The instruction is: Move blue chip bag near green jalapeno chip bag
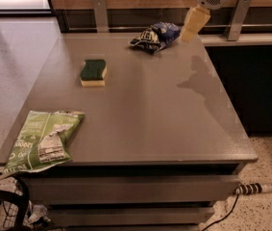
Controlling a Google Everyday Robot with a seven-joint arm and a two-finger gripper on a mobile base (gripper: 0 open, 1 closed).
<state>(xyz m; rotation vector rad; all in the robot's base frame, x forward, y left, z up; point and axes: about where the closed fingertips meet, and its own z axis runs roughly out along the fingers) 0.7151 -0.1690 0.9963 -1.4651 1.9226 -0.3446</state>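
Observation:
The blue chip bag (155,36) lies crumpled at the far edge of the grey table (145,105), dark navy with white lettering. The green jalapeno chip bag (44,139) lies flat at the near left corner, partly over the table's edge. My gripper (193,27) hangs from the white arm at the top right, just right of the blue bag and well above the table. Its pale yellow fingers point down and left toward the bag.
A green-and-yellow sponge (93,72) sits left of the table's middle. A wooden wall with metal brackets (100,12) runs behind the table. A dark cabinet (251,81) stands to the right. Cables and a power strip (253,188) lie on the floor.

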